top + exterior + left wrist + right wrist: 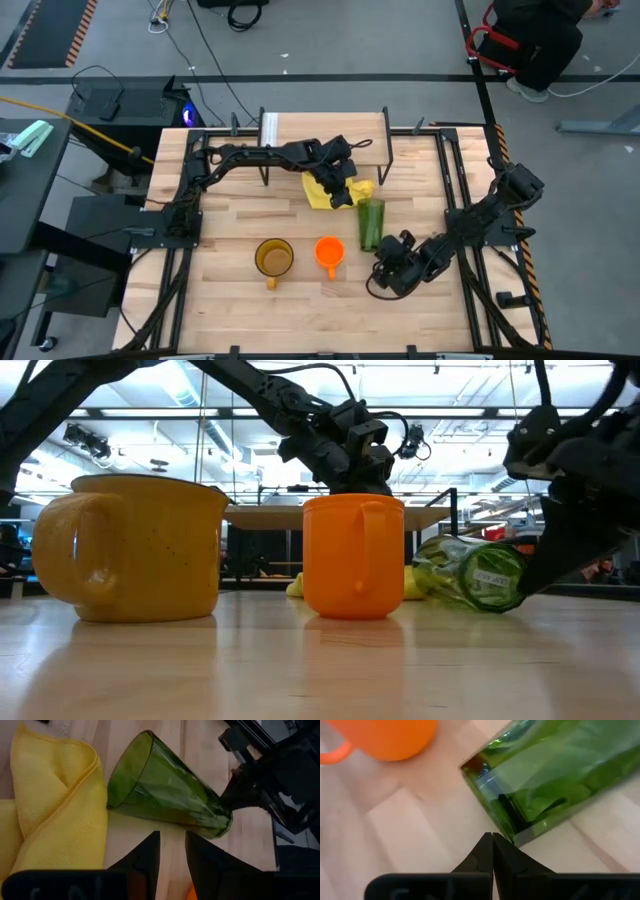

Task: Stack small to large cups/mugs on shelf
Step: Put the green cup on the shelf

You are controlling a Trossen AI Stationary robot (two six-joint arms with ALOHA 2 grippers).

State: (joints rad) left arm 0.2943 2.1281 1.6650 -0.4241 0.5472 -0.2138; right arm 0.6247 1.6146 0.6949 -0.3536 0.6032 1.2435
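Note:
The green tumbler (371, 225) lies on its side on the table, its mouth toward the yellow cloth (55, 805) and its base toward the near edge. The orange mug (330, 252) and the amber mug (274, 258) stand upright to its left. The shelf (268, 128) stands at the far edge with nothing on it. My left gripper (173, 840) hovers over the cloth near the tumbler's mouth, slightly open and empty. My right gripper (492, 837) is shut, its tips right at the tumbler's base (512, 837). My right gripper's shut fingertips (495, 845) stand at the lower edge of the tumbler's base, coming from the table's near right side and slanting down. I cannot tell whether they touch the glass. The tumbler lies with its side on the table.
The yellow cloth (318, 195) lies in front of the shelf's legs, against the tumbler's mouth. The orange mug (385, 737) stands close to the right gripper. Bare tabletop lies along the near edge and at the far left.

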